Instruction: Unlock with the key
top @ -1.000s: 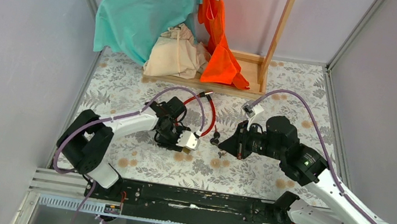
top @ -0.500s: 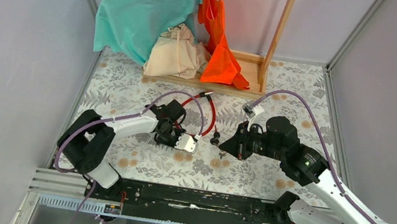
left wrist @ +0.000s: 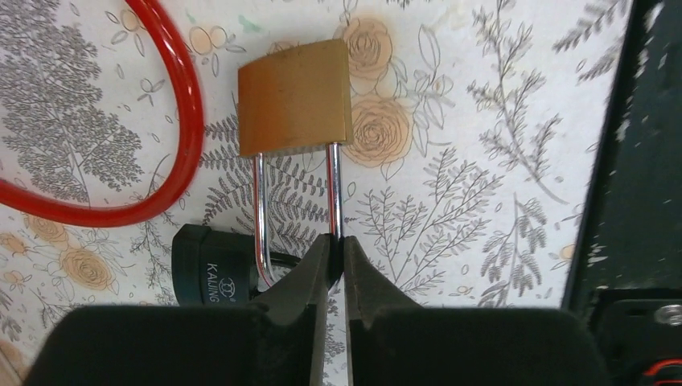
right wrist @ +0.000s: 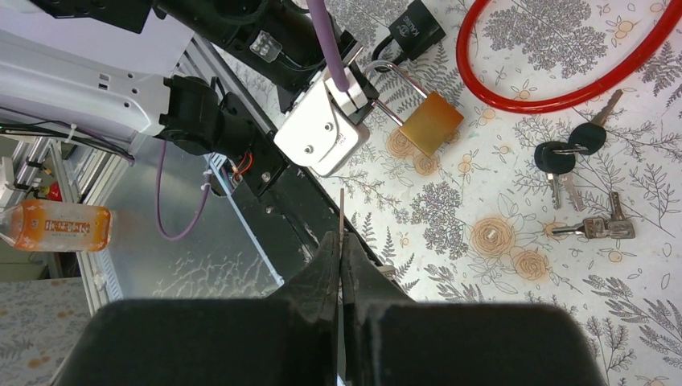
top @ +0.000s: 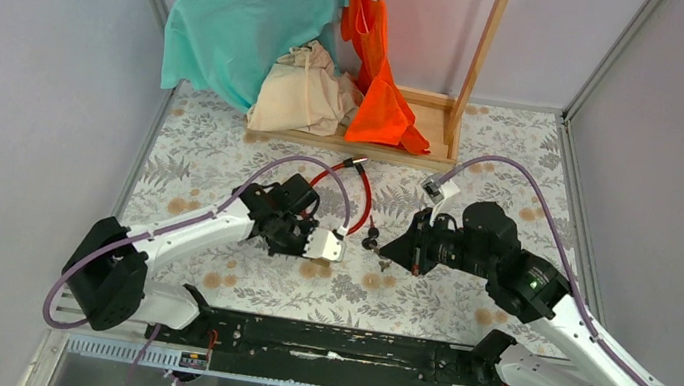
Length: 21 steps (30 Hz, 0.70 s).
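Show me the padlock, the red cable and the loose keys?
padlock (left wrist: 294,96), left wrist view, on its brass body.
red cable (left wrist: 191,121), left wrist view, on the loop's curve.
loose keys (right wrist: 555,154), right wrist view, on a black key head.

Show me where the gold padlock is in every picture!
Top: padlock, small, near the centre, left of the keys.
Left wrist: padlock, upper middle, big.
Right wrist: padlock, upper middle, left of the keys.
Landmark: red cable, beside it in all three.

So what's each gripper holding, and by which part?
Left gripper pinches the padlock by one shackle leg. Right gripper clamps a thin key, blade sticking out.
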{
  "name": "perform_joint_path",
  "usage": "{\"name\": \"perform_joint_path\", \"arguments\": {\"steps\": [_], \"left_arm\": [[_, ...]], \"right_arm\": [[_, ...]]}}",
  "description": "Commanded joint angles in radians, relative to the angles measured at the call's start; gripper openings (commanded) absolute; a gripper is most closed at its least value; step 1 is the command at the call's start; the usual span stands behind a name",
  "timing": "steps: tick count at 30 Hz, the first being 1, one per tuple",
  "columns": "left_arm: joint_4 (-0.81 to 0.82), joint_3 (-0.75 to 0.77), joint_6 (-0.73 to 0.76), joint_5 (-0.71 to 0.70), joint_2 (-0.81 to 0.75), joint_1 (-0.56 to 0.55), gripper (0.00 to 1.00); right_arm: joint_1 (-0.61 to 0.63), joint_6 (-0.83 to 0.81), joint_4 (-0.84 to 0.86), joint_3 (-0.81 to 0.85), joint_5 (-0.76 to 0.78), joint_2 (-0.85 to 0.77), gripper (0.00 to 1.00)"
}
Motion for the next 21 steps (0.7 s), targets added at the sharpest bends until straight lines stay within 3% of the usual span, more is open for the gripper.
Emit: {"name": "perform_joint_path", "arguments": {"steps": [1, 11, 21], "left_arm": [[-0.07, 0.097, -0.209, -0.027, -0.021, -0.053, 0.08], [-0.187, 0.233, -0.485, -0.261, 0.038, -0.176, 0.02], [-0.263, 0.326, -0.564, -0.347, 0.143, -0.216, 0.01]], "right_arm": [[-0.003, -0.007, 0.022, 0.055, 0.014, -0.032, 0.0], [-0.003, -0.005, 0.014, 0.061, 0.015, -0.054, 0.0], [-0.003, -0.004, 0.013, 0.062, 0.018, -0.064, 0.0]]}}
